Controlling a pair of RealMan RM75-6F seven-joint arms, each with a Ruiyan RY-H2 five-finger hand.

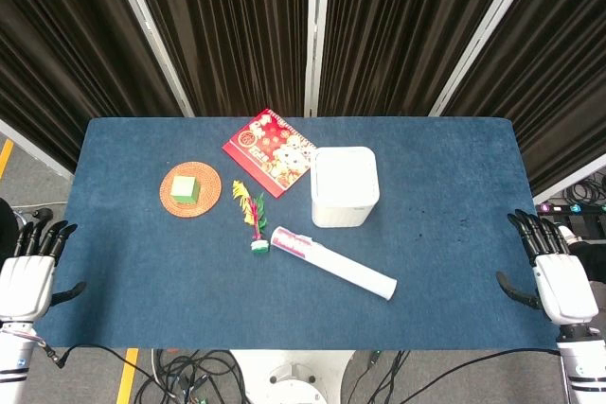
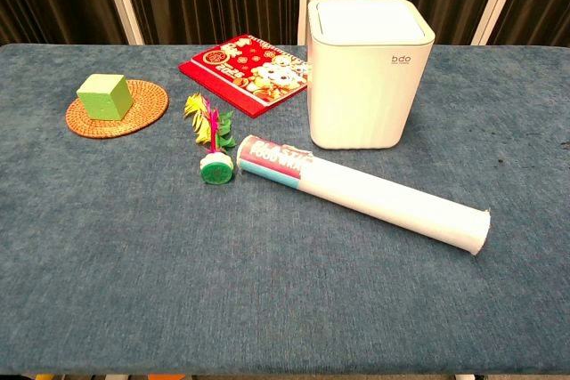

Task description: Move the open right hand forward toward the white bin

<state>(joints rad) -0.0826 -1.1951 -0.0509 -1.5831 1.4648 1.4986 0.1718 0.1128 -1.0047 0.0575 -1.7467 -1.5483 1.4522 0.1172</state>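
White bin (image 1: 345,186) mid-table; both hands, left (image 1: 26,276) and right (image 1: 559,276), fingers spread, empty, unseen from the chest.

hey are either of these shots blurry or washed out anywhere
Head view: sharp and evenly lit, though the white bin top is nearly blown out. Chest view: crisp too, soft shadows beside the bin and paper roll, no real glare.
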